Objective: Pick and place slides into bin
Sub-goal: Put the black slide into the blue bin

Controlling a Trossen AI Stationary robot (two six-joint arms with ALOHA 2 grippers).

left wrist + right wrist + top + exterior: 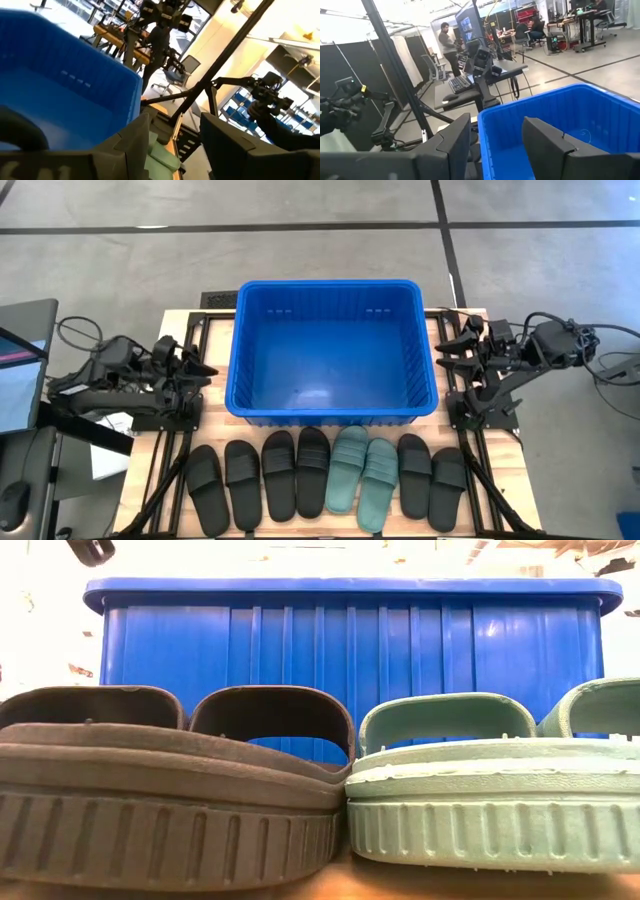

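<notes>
Lining table's near edge, eight slides (330, 475), six black, two teal, blue ribbed bin (331, 413) empty, both arms' fingers spread.

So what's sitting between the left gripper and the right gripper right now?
The blue bin, empty, fills the stretch between the left gripper and right gripper, clearest in the high view. The slides lie nearer the front.

No legible text, labels, brands or numbers on any surface shown.

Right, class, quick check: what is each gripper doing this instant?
Left gripper: open, holding nothing, moving, left of the bin.
Right gripper: open, holding nothing, parked right of the bin.
</notes>
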